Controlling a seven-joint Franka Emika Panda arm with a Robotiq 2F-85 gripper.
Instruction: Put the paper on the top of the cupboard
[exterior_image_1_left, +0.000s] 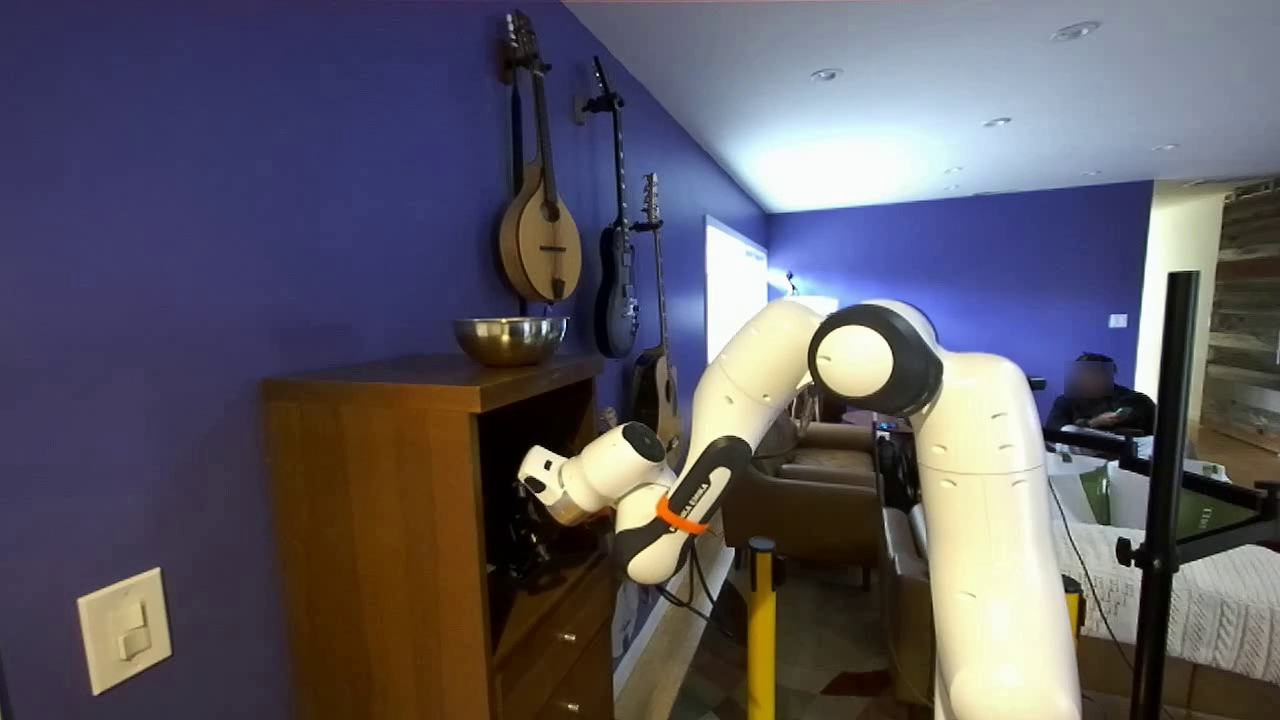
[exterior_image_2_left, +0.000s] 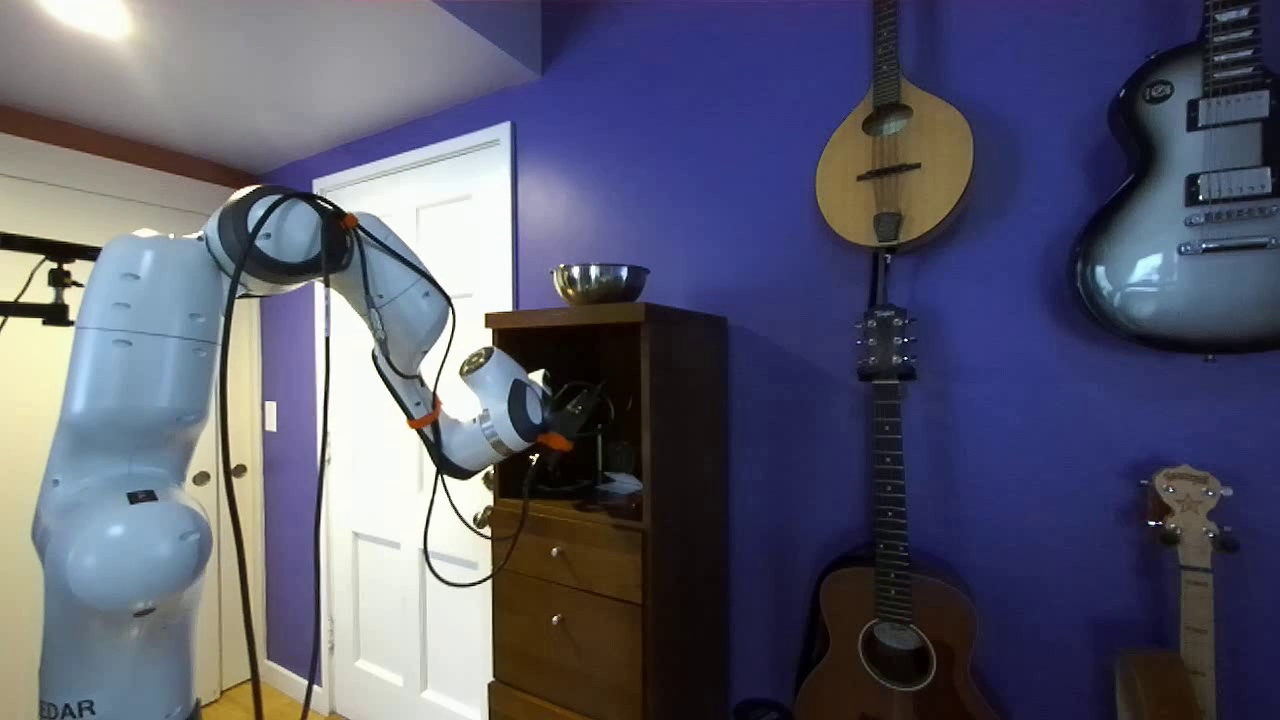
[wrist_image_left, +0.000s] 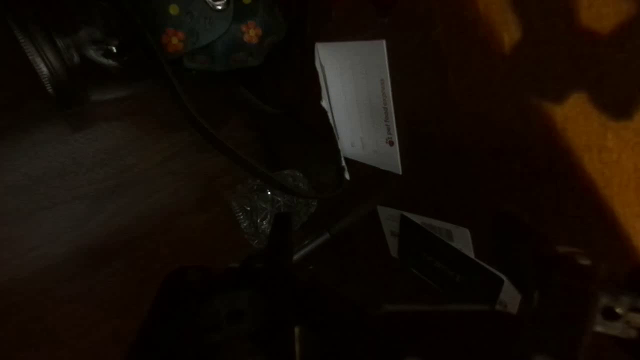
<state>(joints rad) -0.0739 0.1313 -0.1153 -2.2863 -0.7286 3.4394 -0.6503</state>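
Inside the cupboard (exterior_image_2_left: 688, 470), white paper (wrist_image_left: 365, 102) with one ragged edge, gripper (wrist_image_left: 396, 222) jaws apart.

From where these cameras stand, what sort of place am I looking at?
Most likely a living room in someone's home: there is a brown padded seat, an electric guitar hangs on the purple wall, and a metal bowl sits on a wooden cupboard.
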